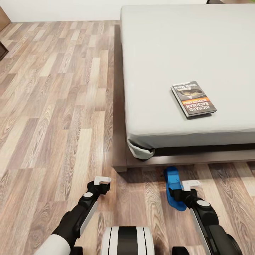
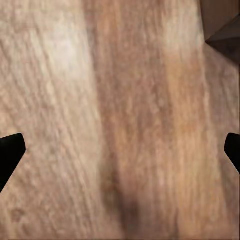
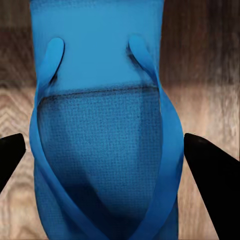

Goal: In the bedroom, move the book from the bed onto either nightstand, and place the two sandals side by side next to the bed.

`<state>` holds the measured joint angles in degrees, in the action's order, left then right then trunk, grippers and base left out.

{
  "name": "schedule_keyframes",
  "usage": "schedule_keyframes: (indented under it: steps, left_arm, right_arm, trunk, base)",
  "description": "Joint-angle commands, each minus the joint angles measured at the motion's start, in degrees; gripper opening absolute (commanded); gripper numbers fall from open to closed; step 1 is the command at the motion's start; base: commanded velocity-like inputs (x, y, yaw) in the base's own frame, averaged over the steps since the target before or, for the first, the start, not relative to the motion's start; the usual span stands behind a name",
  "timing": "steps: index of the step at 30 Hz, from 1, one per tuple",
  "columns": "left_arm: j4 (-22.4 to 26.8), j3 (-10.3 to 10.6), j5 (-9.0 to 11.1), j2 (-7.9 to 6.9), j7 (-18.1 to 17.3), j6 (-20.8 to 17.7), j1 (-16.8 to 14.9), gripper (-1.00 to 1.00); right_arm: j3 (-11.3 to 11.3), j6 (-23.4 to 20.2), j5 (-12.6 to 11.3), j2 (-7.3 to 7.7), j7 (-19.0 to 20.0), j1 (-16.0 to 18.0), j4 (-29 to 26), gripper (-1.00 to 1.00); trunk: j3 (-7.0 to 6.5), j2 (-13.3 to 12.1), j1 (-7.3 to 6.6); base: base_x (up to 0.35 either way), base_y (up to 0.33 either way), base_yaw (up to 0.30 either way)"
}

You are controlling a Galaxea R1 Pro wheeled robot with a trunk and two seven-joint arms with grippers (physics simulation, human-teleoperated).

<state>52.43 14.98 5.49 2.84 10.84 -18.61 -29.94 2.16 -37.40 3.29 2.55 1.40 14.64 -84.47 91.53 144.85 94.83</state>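
Lying untouched on the bed (image 1: 159, 53), the book (image 1: 193, 98) awaited moving, while the right gripper (image 3: 120, 155) hovered wide-jawed over one sandal (image 3: 100, 125) and the left gripper (image 2: 120, 155) gaped empty.

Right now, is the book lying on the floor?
No, the book lies on the bed, near its foot edge.

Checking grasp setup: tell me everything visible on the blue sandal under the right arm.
The sandal is bright blue, flat, with a textured footbed and two thin blue straps that converge in a V. It lies flat on the wood-plank floor, just off the bed frame's near edge, one end pointing toward the bed. The right gripper is directly above it, fingers spread to either side, the right-hand tip meeting the strap's edge in the wrist view. The arm hides part of it in the head view.
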Motion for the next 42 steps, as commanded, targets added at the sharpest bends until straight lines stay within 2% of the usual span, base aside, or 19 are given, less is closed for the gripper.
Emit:
schedule_keyframes:
  steps: [1,10,14,21,22,24,28,39,42]
  left_arm:
    - [0.0,0.2,0.6,-0.03,0.5,-0.2,0.0,1.00]
    - [0.0,0.2,0.6,-0.03,0.6,-0.2,0.0,1.00]
    - [0.0,0.3,0.5,-0.03,0.6,0.0,0.0,1.00]
    - [0.5,0.3,0.4,-0.19,0.7,0.0,0.0,1.00]
    - [6.4,0.3,0.3,-0.61,0.8,-0.7,1.0,1.00]
    - [12.2,0.2,0.2,-0.77,0.8,-2.5,3.2,1.00]
    - [19.9,0.0,0.2,-1.71,0.8,-7.7,5.7,1.00]
    - [21.8,-0.2,0.2,-2.31,0.8,-9.4,6.3,1.00]
    - [21.9,-0.2,0.2,-2.31,0.8,-9.4,6.3,1.00]
  right_arm:
    - [-0.1,-0.3,-0.4,0.00,0.2,0.0,-2.5,-1.00]
    - [-0.1,-0.2,-0.4,0.00,0.2,0.0,-2.5,-1.00]
    - [-0.1,-0.2,-0.4,0.00,0.2,0.0,-2.5,-1.00]
    - [-0.1,-0.2,-0.4,0.00,0.2,0.0,-2.5,-1.00]
    - [-0.1,-0.2,-0.4,0.00,0.2,0.0,-2.5,-1.00]
    - [-0.1,-0.2,-0.4,0.00,0.2,0.0,-2.5,-1.00]
    - [-0.1,-0.2,-0.4,0.00,0.2,0.0,-2.5,-1.00]
    - [-0.1,-0.2,-0.3,0.00,0.2,0.0,-2.4,-1.00]
    - [-0.1,-0.2,-0.3,-0.06,0.2,0.0,-2.4,-1.00]
  trunk:
    - [0.03,0.0,-0.02]
    - [0.03,0.0,-0.02]
    - [0.03,0.0,-0.02]
    - [1.58,0.1,0.17]
    - [1.80,0.1,0.19]
    - [2.24,0.1,0.24]
    - [3.13,0.2,0.35]
    - [5.57,0.4,0.63]
    - [5.57,0.4,0.63]
  base:
    - [0.000,0.284,0.000]
    - [0.000,0.277,0.000]
    - [0.000,0.027,0.000]
    - [0.000,0.003,0.000]
    - [0.000,0.000,0.000]
    - [0.000,0.000,0.000]
    - [0.000,0.000,0.000]
    - [0.000,0.000,0.000]
    - [0.000,0.000,0.000]
